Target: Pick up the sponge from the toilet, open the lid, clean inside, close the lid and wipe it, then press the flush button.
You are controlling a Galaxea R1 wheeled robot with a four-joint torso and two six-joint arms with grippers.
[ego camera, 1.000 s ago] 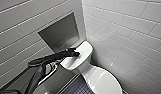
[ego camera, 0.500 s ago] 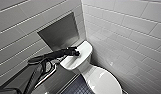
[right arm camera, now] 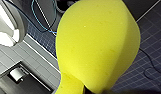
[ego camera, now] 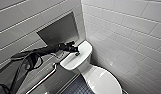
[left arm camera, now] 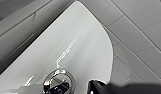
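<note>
The white toilet (ego camera: 96, 75) stands in the corner with its oval lid (ego camera: 104, 81) down. My left arm reaches in over the tank top (ego camera: 73, 61). My left gripper (ego camera: 72, 49) is shut and hovers just beside the chrome flush button (ego camera: 77, 53). In the left wrist view the flush button (left arm camera: 59, 81) sits close below, with a dark fingertip (left arm camera: 99, 86) next to it above the white tank top (left arm camera: 78, 45). The yellow sponge (right arm camera: 96, 45) bulges large in the right wrist view, pinched at its lower end by my right gripper (right arm camera: 94, 90).
Grey tiled walls (ego camera: 126, 30) close in on both sides, with a recessed niche (ego camera: 61, 31) behind the tank. A metal bar (ego camera: 43, 80) runs along the left wall. The floor (right arm camera: 151, 32) is dark blue tile with cables (right arm camera: 43, 15), and a paper holder (right arm camera: 17, 75) hangs on the wall.
</note>
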